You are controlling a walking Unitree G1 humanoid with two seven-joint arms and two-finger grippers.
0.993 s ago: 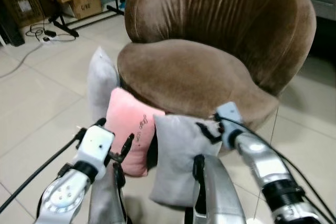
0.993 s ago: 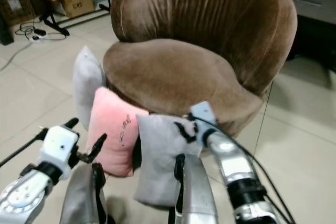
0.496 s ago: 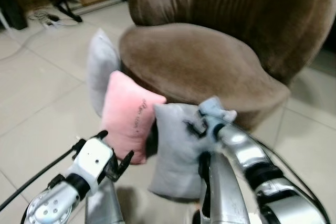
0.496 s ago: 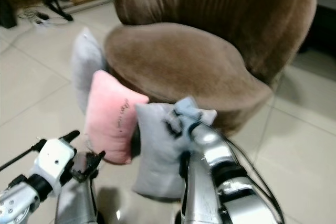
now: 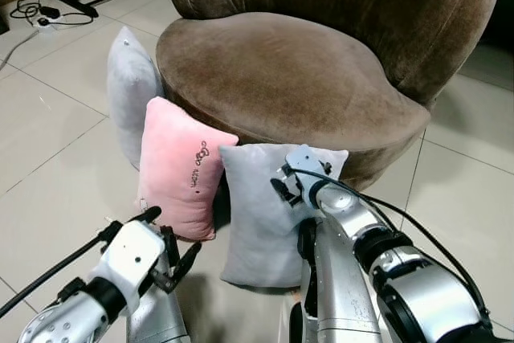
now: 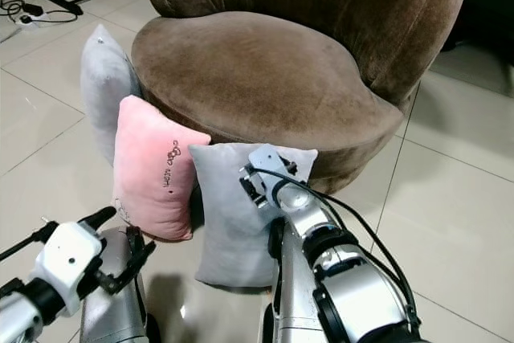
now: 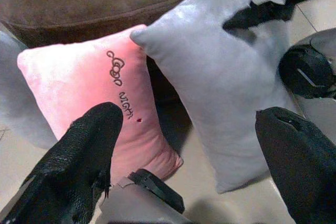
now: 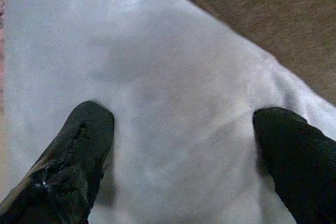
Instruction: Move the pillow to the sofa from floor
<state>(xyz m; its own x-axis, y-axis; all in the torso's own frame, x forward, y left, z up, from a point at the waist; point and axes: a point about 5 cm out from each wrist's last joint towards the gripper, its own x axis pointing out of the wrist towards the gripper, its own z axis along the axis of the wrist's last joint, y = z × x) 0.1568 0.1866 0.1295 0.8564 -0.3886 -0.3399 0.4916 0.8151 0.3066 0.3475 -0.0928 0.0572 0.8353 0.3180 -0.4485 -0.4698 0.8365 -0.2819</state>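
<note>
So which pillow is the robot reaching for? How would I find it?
Find the big brown sofa. Three pillows stand on the floor against its front. The right end effector is open against the grey pillow nearest the robot, beside the pink pillow; the other grey pillow stands further back.

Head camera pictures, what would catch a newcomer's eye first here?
The big brown sofa chair, with three pillows propped against its front on the floor: a pink pillow between two grey ones. The right gripper, fingers spread wide, presses against the nearest grey pillow.
</note>
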